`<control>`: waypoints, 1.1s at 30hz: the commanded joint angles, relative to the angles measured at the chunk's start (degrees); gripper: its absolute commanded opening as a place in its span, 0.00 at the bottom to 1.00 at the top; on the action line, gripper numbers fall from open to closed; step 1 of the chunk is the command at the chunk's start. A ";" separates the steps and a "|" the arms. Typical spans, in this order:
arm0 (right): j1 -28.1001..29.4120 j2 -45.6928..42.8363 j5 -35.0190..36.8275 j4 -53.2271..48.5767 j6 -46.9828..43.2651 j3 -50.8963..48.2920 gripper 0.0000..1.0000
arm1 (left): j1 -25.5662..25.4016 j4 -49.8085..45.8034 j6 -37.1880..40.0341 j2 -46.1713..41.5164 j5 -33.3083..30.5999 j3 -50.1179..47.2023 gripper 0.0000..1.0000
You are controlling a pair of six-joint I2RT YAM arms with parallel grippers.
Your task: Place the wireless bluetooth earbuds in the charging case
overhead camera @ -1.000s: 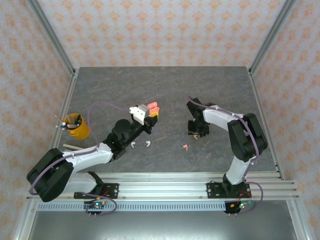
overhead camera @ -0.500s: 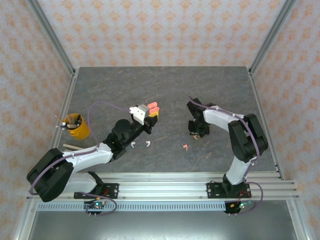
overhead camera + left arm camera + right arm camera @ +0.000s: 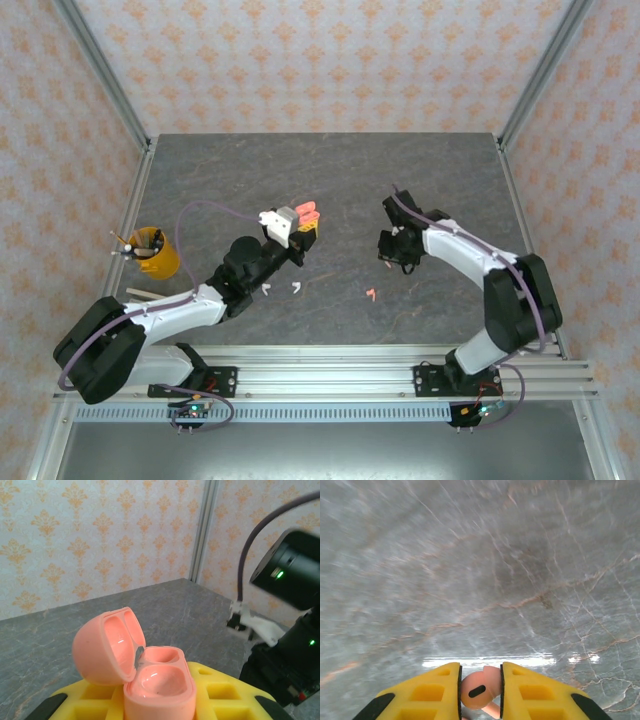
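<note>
My left gripper (image 3: 303, 228) is shut on the open coral-pink charging case (image 3: 307, 214) and holds it above the table's middle. In the left wrist view the case (image 3: 159, 681) stands between yellow fingers (image 3: 227, 692), its lid (image 3: 102, 647) tipped back and both wells empty. My right gripper (image 3: 392, 250) is shut on a coral-pink earbud (image 3: 479, 691), which is pinched between the yellow pads (image 3: 432, 692) just above the table. A second pink earbud (image 3: 371, 294) lies on the table. Two white earbuds (image 3: 268, 289) (image 3: 296, 288) lie below the left wrist.
An orange cup (image 3: 152, 253) with tools in it stands at the table's left edge. Metal posts and patterned walls close in the grey stone-look table (image 3: 330, 170). The right arm's wrist (image 3: 295, 570) looms at the right of the left wrist view.
My right gripper's jaws have closed on the pink earbud, and the right arm has swung outward to the right, lifting slightly. The left arm and case have stayed still.
</note>
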 commanded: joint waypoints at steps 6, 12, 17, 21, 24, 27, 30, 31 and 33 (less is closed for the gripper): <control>0.36 -12.18 -1.56 5.24 3.99 4.43 0.23 | 0.60 -2.37 1.92 -1.96 3.30 4.63 0.00; 0.38 -17.80 -4.44 10.39 6.16 10.73 0.23 | 0.51 -4.43 3.14 -1.68 6.00 8.09 0.00; 0.37 -19.00 -7.88 17.84 8.79 14.79 0.24 | -0.14 -4.15 3.64 -0.09 6.25 10.73 0.00; 0.48 -21.13 -9.94 26.91 12.50 14.18 0.24 | -1.23 -2.50 3.86 2.48 3.88 12.96 0.00; 0.94 -21.79 -9.66 34.20 15.07 11.93 0.24 | -2.07 -1.45 4.28 4.88 0.97 15.44 0.00; 2.77 -22.55 -7.29 39.07 15.75 9.63 0.25 | -2.83 -0.73 5.12 7.56 -1.55 18.34 0.00; 5.59 -22.87 -4.35 42.29 15.14 7.91 0.25 | -3.68 0.14 6.01 10.06 -3.79 21.20 0.00; 6.62 -22.86 -3.45 43.21 14.97 7.45 0.25 | -3.88 0.79 6.19 10.78 -4.75 21.99 0.00; 8.45 -22.95 -1.42 44.62 14.74 6.40 0.25 | -4.22 1.60 6.73 11.89 -5.54 23.32 0.00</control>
